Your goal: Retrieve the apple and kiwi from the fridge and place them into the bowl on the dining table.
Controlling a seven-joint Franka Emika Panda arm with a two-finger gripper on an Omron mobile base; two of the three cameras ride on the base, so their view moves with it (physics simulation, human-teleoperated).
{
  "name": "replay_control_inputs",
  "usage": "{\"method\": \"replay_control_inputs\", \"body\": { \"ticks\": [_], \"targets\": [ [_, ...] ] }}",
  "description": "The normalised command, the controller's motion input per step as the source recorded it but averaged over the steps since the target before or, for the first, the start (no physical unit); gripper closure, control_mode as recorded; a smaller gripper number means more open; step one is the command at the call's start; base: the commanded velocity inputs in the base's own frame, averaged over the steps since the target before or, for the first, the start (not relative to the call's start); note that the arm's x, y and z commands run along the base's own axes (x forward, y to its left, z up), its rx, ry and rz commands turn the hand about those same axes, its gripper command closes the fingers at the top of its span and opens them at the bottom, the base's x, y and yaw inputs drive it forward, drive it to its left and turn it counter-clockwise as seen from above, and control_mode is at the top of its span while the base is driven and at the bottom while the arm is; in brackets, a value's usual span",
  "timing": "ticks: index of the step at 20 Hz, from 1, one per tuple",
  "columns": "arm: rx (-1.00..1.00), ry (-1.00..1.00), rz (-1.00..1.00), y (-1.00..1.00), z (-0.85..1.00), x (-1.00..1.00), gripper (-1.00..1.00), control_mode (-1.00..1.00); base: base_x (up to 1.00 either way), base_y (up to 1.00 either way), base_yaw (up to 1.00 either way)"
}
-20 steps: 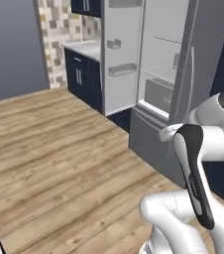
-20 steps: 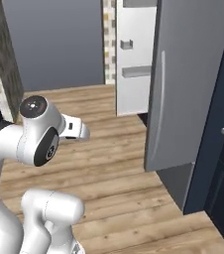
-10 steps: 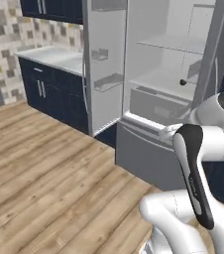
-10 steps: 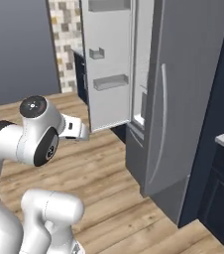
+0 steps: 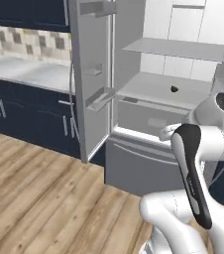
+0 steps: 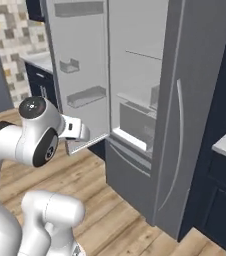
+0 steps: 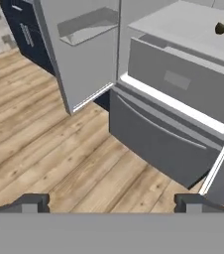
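Approach to the open fridge, nothing picked up yet.

Our gripper point(image 7: 112, 201) has its jaws spread wide and empty, hanging above the wood floor point(image 7: 44, 144) in front of the fridge point(image 5: 148, 99). We see the kiwi point(image 7: 221, 28) lying on a grey shelf point(image 5: 158, 89) inside; we cannot find the apple. Next, we judge, comes a reach forward onto that shelf.
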Motion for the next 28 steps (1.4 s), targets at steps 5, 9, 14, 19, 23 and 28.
{"method": "replay_control_inputs", "body": {
  "ticks": [5, 9, 14, 19, 23, 28],
  "targets": [
    [0.00, 0.00, 0.00, 0.00, 0.00, 0.00, -1.00, 1.00, 0.38, 0.06, -0.49],
    [0.00, 0.00, 0.00, 0.00, 0.00, 0.00, -1.00, 1.00, 0.42, 0.23, -0.49],
    [0.00, 0.00, 0.00, 0.00, 0.00, 0.00, -1.00, 1.00, 0.61, 0.62, -0.47],
    [0.00, 0.00, 0.00, 0.00, 0.00, 0.00, -1.00, 1.00, 0.60, 0.56, -0.41],
    [0.00, 0.00, 0.00, 0.00, 0.00, 0.00, -1.00, 1.00, 0.44, 0.13, -0.28],
    [0.00, 0.00, 0.00, 0.00, 0.00, 0.00, -1.00, 1.00, 0.59, 0.15, -0.16]
  ]
}}
